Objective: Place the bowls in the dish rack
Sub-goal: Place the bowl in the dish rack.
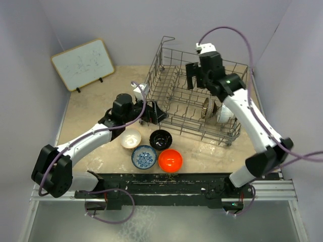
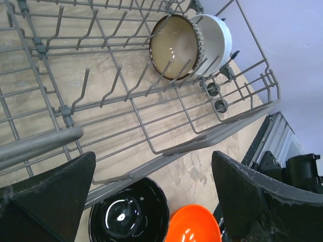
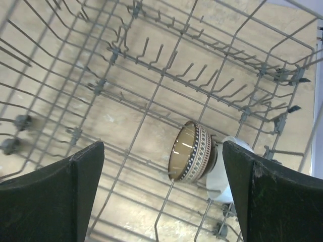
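The dish rack stands at the back right, with the brown-rimmed bowl and the white bowl on edge between tines at its right end. On the table in front lie the cream bowl, black bowl, blue-and-white bowl and orange bowl. My left gripper hangs open at the rack's near-left side, above the black bowl and orange bowl. My right gripper hovers open over the rack's middle, looking down on the brown-rimmed bowl and white bowl.
A white board leans at the back left. The rack's loop handle sticks up at its far-left corner. Upright tines fill the rack floor. The black arm-base rail runs along the near edge.
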You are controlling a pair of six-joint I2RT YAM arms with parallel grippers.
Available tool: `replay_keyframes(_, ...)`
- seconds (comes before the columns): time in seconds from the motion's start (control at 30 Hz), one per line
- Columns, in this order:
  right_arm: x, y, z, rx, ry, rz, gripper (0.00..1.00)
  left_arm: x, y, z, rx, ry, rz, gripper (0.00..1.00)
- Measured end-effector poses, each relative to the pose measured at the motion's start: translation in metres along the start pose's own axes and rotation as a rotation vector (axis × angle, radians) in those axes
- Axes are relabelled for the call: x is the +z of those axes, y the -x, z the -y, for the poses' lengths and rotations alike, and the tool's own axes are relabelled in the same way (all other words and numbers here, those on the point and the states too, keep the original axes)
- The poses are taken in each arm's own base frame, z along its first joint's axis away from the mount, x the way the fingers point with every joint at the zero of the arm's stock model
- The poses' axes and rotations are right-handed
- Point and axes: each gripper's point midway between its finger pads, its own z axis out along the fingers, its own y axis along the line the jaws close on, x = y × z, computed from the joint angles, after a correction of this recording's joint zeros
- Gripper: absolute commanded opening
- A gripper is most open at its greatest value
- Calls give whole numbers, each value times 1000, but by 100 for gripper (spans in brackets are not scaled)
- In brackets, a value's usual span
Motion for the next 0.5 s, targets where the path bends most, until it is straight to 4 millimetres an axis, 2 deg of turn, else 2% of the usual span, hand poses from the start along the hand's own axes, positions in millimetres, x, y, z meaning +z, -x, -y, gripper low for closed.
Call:
replay_keyframes(0.13,-51,10,15,103,64,75,99,-3,24,13,36,-6,12,99)
replay_keyframes(0.27,-84,-4,20,182,99,79,100,-12,60,36,84,-25,53,99)
replay_keyframes(0.4,-97,-37,37,281,46,10,99,-24,95,59,127,-57,119,99)
replay_keyframes(0.5,-90,-72,77,386,-81,-65,96,-34,105,74,142,-93,139,99)
